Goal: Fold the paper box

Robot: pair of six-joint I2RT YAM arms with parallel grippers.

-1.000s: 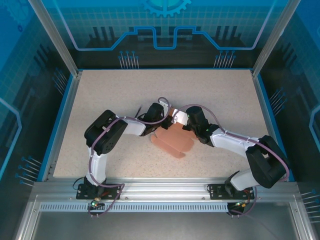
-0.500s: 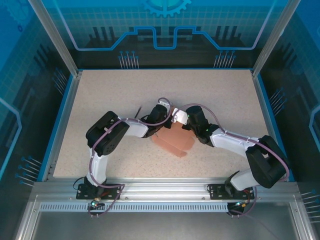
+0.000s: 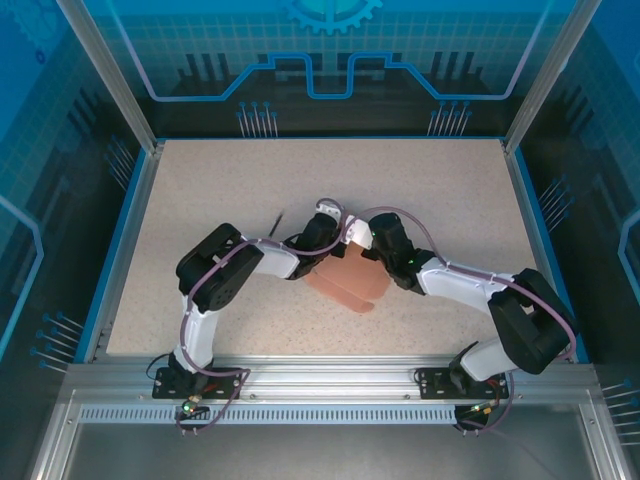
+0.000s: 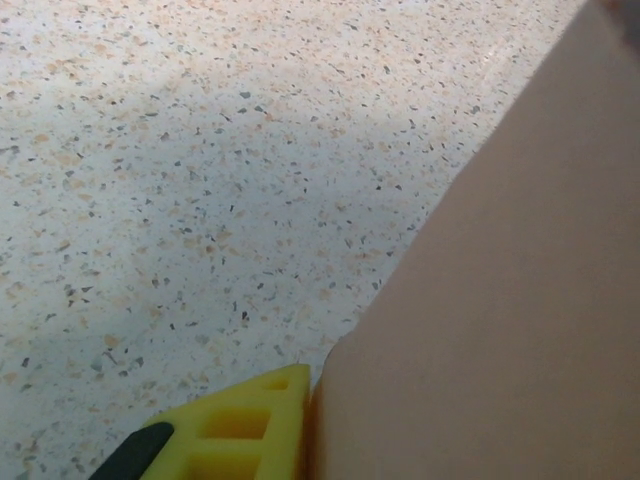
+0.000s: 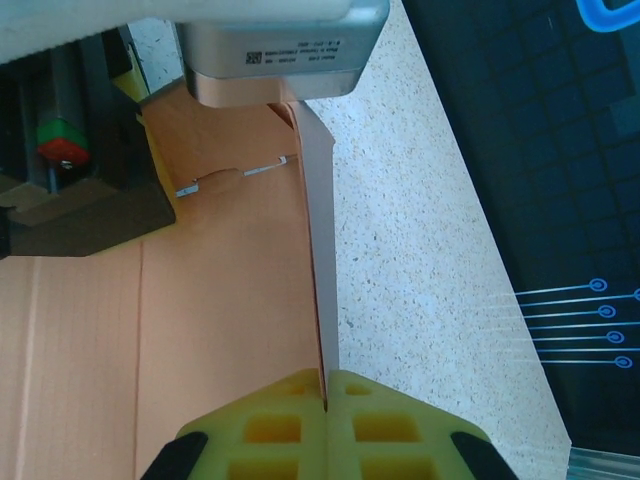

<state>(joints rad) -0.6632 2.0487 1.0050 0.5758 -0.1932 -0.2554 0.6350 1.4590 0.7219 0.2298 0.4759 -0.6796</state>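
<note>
Paper box [image 3: 347, 285] at the middle of the bench [image 3: 220, 180]. The left pincer [image 3: 330, 240] has shifted toward the right pincer [image 5: 326, 385], which stays clamped on an upright flap. The card lies slightly shifted, but the fold does not appear to be advancing. Whether the left pincer grips the card cannot be told.

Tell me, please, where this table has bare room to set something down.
The far half of the table is bare, also the strip between the left arm and the left edge. The middle is crowded: both arms meet over the paper box.
</note>
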